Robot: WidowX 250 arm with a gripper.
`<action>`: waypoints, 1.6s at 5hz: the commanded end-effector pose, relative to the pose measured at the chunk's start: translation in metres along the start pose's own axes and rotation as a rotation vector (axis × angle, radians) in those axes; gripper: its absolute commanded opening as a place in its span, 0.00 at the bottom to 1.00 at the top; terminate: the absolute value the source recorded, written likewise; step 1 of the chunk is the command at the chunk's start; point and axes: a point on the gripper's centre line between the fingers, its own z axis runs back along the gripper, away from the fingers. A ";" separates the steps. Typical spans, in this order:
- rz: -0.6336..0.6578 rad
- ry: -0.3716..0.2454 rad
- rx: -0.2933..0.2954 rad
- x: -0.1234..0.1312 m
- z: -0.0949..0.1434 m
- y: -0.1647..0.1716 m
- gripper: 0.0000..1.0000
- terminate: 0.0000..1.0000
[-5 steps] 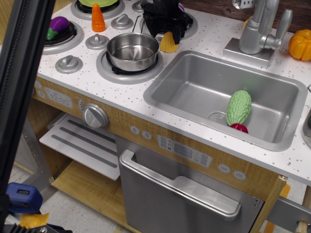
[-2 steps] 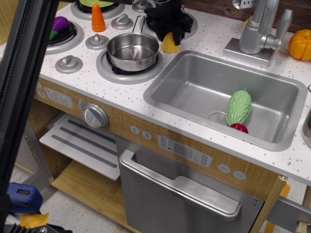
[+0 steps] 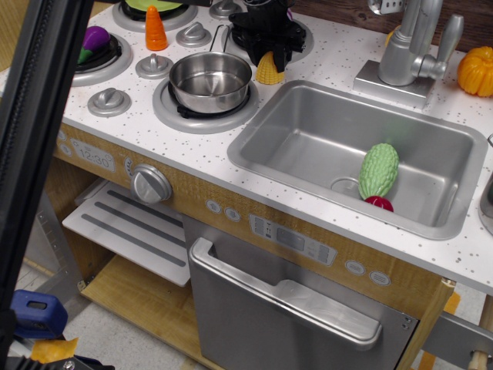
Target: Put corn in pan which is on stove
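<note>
The yellow bumpy corn (image 3: 268, 70) stands on the white speckled stove top (image 3: 231, 139), between the pan and the sink. The shiny steel pan (image 3: 210, 80) sits empty on the front right burner, just left of the corn. My black gripper (image 3: 268, 54) is low over the corn's top. Its jaws stand on either side of the tip and are closing. The corn's tip is hidden by the gripper.
An orange carrot cone (image 3: 156, 29) stands between the left burners and a purple eggplant (image 3: 94, 40) sits on the front left burner. The steel sink (image 3: 431, 223) holds a green vegetable (image 3: 378, 171) and a red piece. A faucet (image 3: 410, 46) and an orange pumpkin (image 3: 476, 69) stand at the back right.
My gripper has stayed over the corn's top since a second ago. It has not visibly moved in the last half second. The corn has stayed in place.
</note>
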 end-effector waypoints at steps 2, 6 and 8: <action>-0.036 -0.126 0.124 0.028 0.085 0.007 0.00 0.00; -0.008 -0.097 0.196 -0.007 0.135 0.024 0.00 0.00; 0.033 -0.101 0.167 -0.033 0.122 0.035 0.00 0.00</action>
